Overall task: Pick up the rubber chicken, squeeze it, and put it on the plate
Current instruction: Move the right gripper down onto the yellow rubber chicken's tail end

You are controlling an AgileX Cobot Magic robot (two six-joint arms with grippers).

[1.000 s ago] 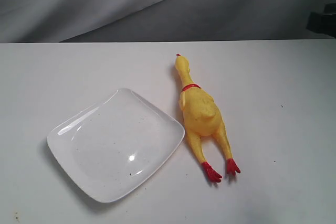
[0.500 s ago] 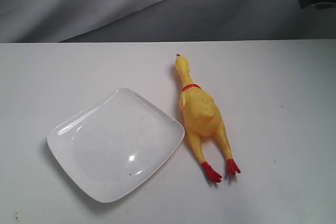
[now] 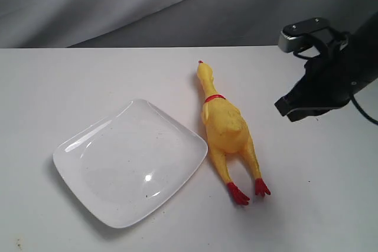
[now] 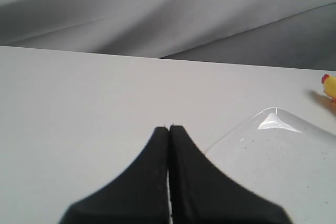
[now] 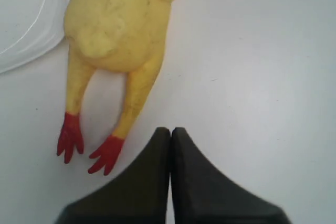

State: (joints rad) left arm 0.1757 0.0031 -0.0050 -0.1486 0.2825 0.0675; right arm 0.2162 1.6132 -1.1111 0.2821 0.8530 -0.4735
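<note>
Hovering our right gripper (image 5: 169,129) near the rubber chicken (image 5: 115,24), we hold its jaws pressed together, empty; our left gripper (image 4: 168,127), likewise closed on nothing, faces the backdrop.

White table (image 3: 59,75) before a creased grey backdrop (image 3: 118,4)

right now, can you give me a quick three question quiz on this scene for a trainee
1. True or false: the rubber chicken lies on the plate.
2. Pick one: the right gripper is A) open, B) shut on the chicken, C) shut with nothing held.
3. Short answer: which arm shows in the exterior view?

Key
1. False: it lies on the table, beside the plate.
2. C
3. The right one.
</note>
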